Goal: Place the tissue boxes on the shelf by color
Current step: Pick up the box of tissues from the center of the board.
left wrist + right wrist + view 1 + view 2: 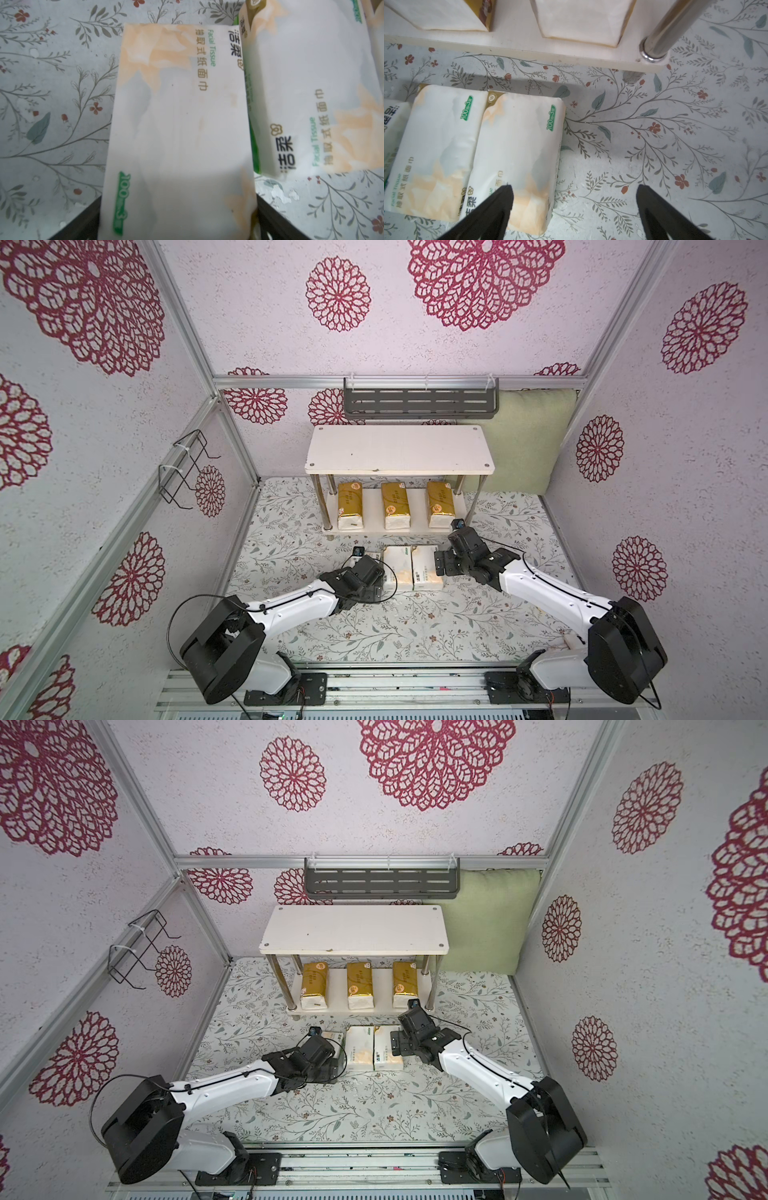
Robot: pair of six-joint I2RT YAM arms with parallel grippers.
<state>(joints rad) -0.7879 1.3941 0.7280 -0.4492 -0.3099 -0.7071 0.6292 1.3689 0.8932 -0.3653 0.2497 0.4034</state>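
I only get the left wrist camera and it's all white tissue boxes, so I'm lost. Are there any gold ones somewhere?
Observer: Yes, three gold tissue boxes sit in a row on the shelf's lower board.
Operator: Is the top board full too?
Observer: No, the top board is bare.
Operator: What's the other arm doing?
Observer: The right gripper is open, one finger over the nearest white tissue box, the other over the table.

Three shiny gold packs [395, 506] lie in a row low on the white shelf [399, 448]. Three white packs [397, 568] lie side by side just in front.
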